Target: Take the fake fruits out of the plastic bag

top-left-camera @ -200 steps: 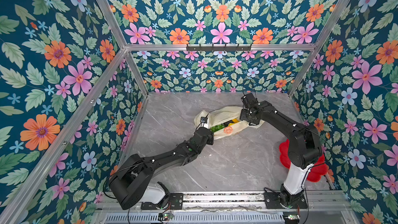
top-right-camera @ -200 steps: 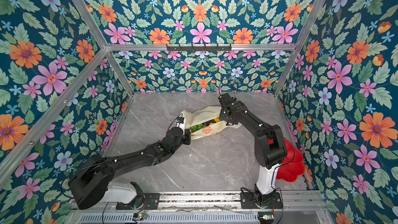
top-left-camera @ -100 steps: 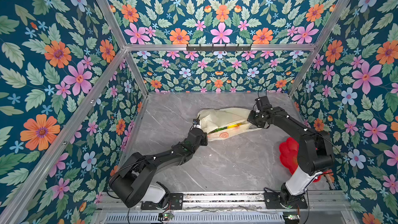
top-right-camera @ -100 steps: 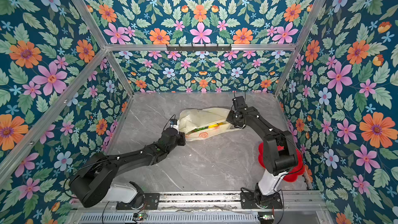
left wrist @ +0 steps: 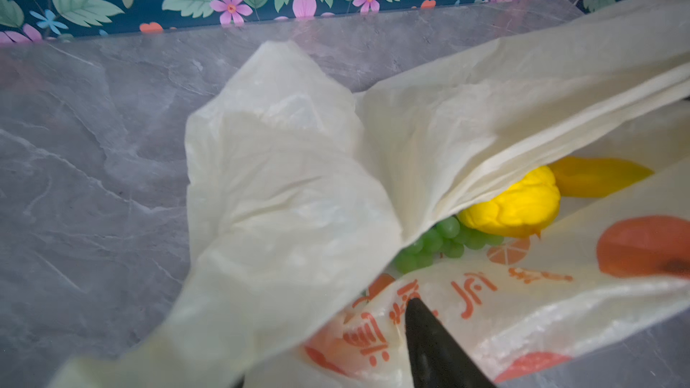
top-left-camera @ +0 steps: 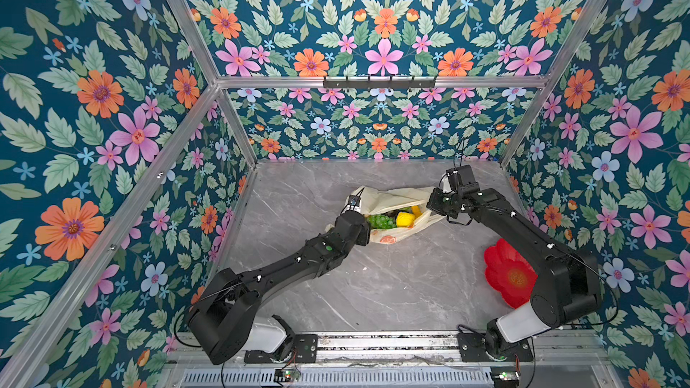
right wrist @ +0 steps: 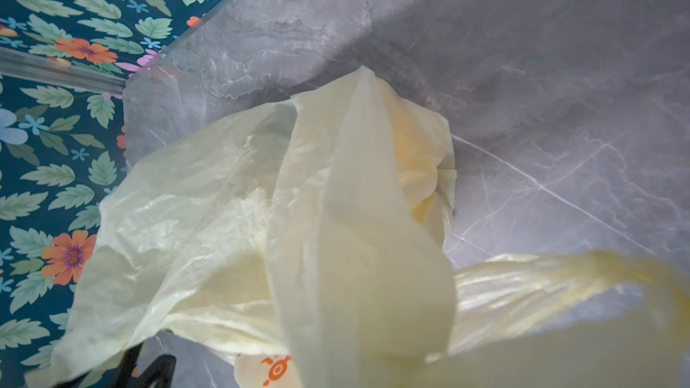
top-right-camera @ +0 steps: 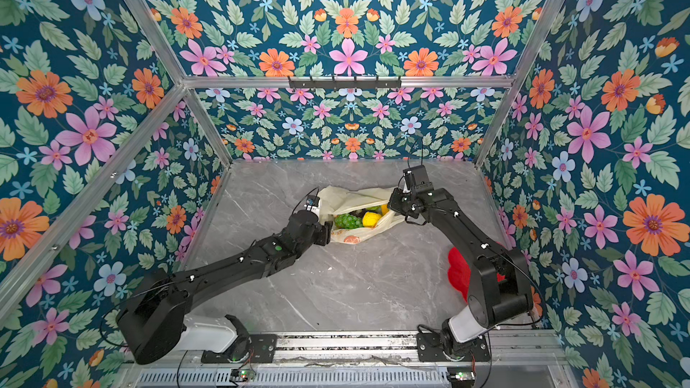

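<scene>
Near the middle of both top views the plastic bag [top-left-camera: 384,199] lies on the worktop [top-left-camera: 373,293] with its mouth pulled open. At its right end the right gripper [top-left-camera: 434,204] is pinched on the bag's rim. At its left end the left gripper [top-left-camera: 367,232] stands spread, gripping nothing I can make out. The grape bunch [top-left-camera: 381,221], lemon [top-left-camera: 404,219] and banana [top-left-camera: 416,210] all sit inside. No fruit lies outside, and the red flower-shaped plate [top-left-camera: 507,274] at lower right shows none, so I judge the removal has yet to begin.
</scene>
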